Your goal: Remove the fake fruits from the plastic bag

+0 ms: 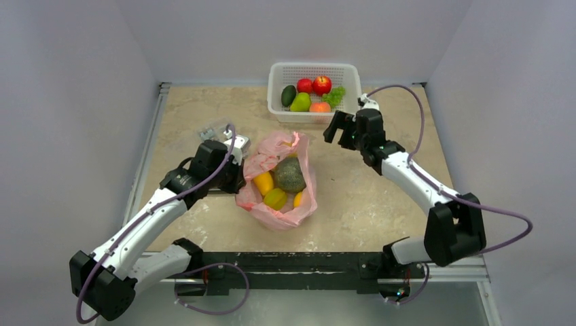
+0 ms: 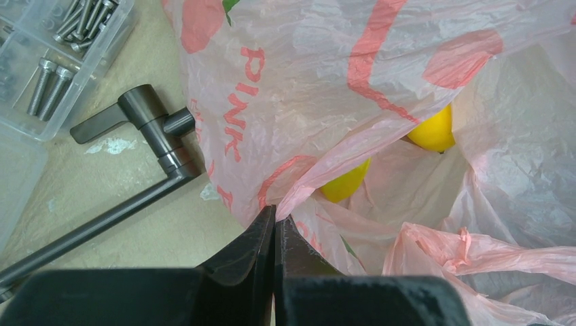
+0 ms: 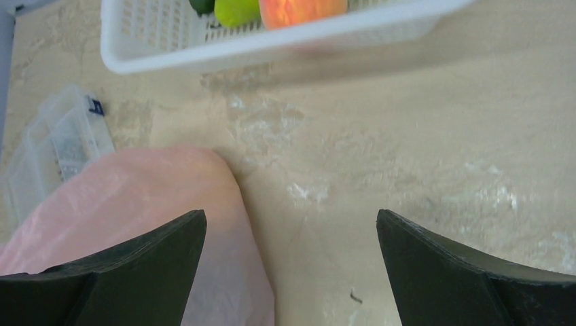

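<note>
Left gripper point(image 2: 275, 219) clenched on bag point(image 2: 285, 102) rim; right gripper point(image 1: 339, 130) spread, empty.
Beige mottled table point(image 1: 353, 204), plain white walls point(image 1: 68, 102) around.

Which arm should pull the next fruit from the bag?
Right, probably. The right end effector is open and empty near the plastic bag; the left end effector is shut on the bag's rim.

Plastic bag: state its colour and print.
Translucent pale pink plastic bag with darker pink-red lettering and shapes; best in left wrist view.
</note>
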You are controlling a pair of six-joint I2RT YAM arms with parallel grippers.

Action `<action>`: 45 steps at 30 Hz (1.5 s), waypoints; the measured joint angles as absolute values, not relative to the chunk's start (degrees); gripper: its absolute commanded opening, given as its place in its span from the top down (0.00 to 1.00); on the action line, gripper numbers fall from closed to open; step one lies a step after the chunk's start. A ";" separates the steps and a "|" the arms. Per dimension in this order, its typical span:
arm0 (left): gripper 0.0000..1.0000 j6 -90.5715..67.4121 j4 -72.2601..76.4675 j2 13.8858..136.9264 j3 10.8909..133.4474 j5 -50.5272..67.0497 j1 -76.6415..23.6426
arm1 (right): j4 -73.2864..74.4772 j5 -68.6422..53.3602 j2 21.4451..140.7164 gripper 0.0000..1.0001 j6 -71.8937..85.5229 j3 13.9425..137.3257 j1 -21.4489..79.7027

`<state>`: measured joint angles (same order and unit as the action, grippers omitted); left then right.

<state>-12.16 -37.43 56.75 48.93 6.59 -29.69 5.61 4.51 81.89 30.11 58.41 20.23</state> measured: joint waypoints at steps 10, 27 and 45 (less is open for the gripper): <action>1.00 -12.16 -37.43 56.23 48.93 6.68 -29.69 | 13.63 -5.56 54.19 0.13 31.94 41.87 21.76; 1.00 -12.16 -37.43 56.38 48.93 7.05 -29.69 | 9.82 -0.64 56.42 0.47 33.78 43.44 60.55; 1.00 -12.16 -37.23 56.40 48.93 8.84 -29.69 | 23.22 23.90 89.38 0.49 23.66 60.86 66.61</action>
